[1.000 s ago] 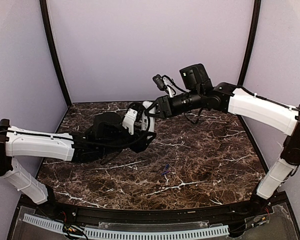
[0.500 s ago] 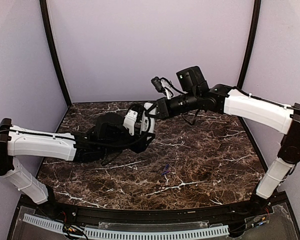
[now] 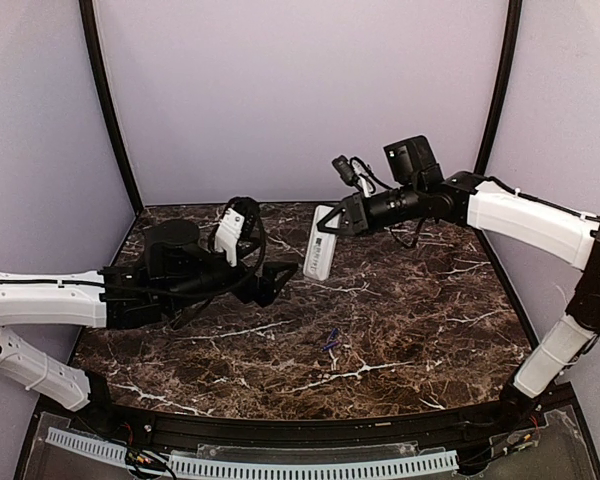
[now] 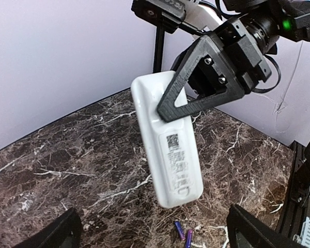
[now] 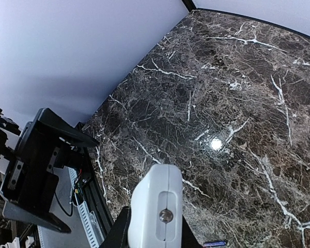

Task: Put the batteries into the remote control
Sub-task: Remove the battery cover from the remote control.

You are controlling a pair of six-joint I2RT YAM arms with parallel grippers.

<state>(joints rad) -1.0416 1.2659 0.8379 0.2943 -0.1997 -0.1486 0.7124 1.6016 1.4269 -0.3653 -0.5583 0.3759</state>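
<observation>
The white remote control hangs above the table's back middle. My right gripper is shut on its upper end. In the left wrist view the remote control shows its labelled back, with the right gripper's black fingers clamped on its top. In the right wrist view the remote control's end fills the space between the jaws. My left gripper is open and empty, to the left of the remote and apart from it. Two bluish-purple batteries lie side by side on the marble, also low in the left wrist view.
The dark marble table is closed in by lilac walls with black corner posts. A black frame with a white cable strip runs along the near edge. The left arm's black wrist shows at the left of the right wrist view.
The left gripper opened, let go of the remote and drew back to the left. The right gripper shut on the remote and now holds it alone, slightly further right.
</observation>
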